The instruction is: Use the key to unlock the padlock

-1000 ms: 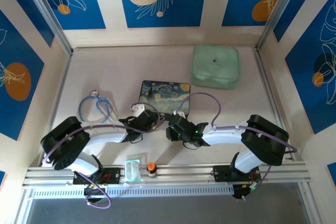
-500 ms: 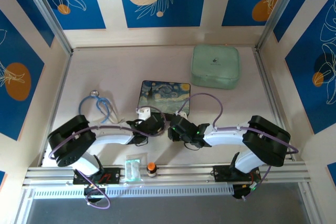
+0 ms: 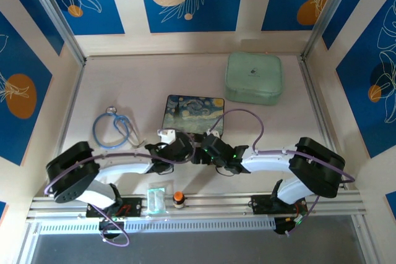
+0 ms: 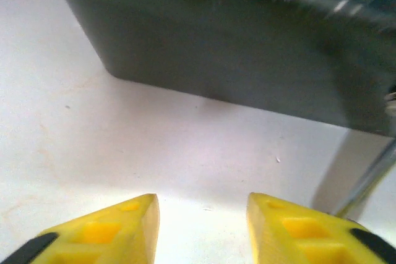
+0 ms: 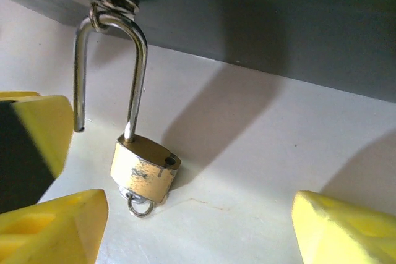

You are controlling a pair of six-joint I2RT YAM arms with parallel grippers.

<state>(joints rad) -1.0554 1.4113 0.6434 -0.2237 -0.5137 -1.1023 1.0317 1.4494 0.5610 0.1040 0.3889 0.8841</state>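
Top view, pincers: the left pincer (image 3: 179,149) and the right pincer (image 3: 207,148) are facing each other tip to tip, just in front of the dark painted box (image 3: 194,110) on the table (image 3: 148,85).
Left wrist, left pincer (image 4: 202,227): its yellow fingers are standing partly apart with bare table between them, gripping nothing.
Left wrist, surroundings: the box side is looming close ahead. A thin silver rod (image 4: 366,183) is crossing the right edge, and I cannot tell what it is.
Right wrist, right pincer (image 5: 198,214): its fingers are standing wide apart and holding nothing.
Right wrist, padlock (image 5: 143,170): the brass body is sitting tilted on the table just before the box, ahead of the fingers and apart from them.
Right wrist, shackle (image 5: 137,66): it is hooking through a metal loop at the box's lower edge. One leg is sitting in the body and the other is hanging free, its end clear of the body.
Right wrist, key (image 5: 139,204): only a small silver ring is showing under the body, so the blade is probably sitting in the keyhole.
Done: the free leg suggests the lock is already open.
Left: little, perhaps only backing both pincers away.
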